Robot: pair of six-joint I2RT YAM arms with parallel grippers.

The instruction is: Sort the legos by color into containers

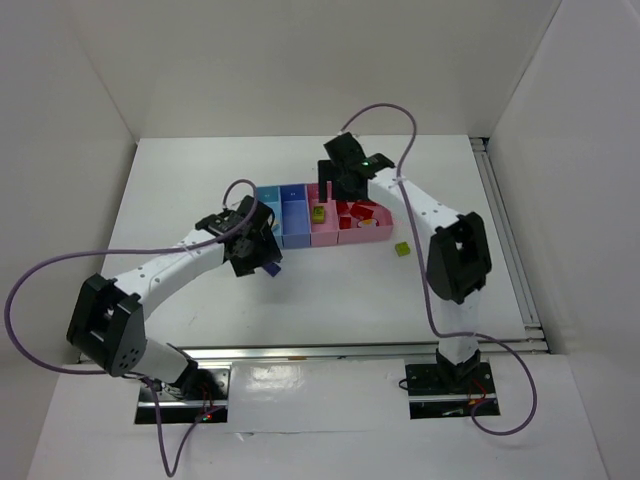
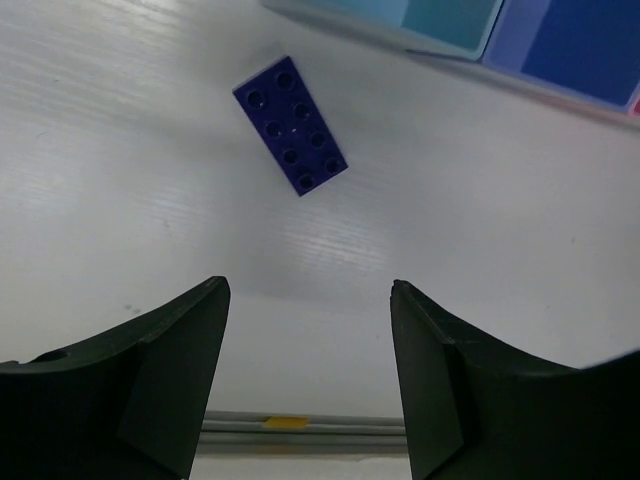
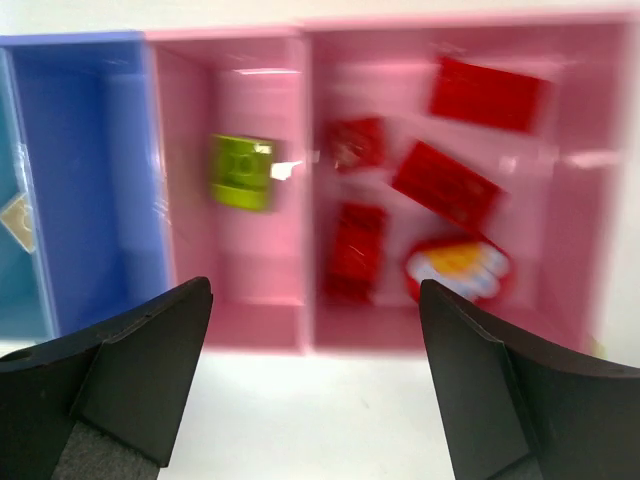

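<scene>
A dark purple-blue brick lies flat on the table, ahead of my open, empty left gripper; it also shows in the top view, just beside that gripper. My right gripper is open and empty above the near edge of the containers. The narrow pink bin holds a yellow-green brick. The wide pink bin holds several red bricks and the red-and-white piece. A tan piece lies in the light blue bin. A second yellow-green brick lies on the table.
The light blue bin and the darker blue bin lie just beyond the purple brick. White walls enclose the table on three sides. A metal rail runs along the right edge. Purple cables loop over both arms.
</scene>
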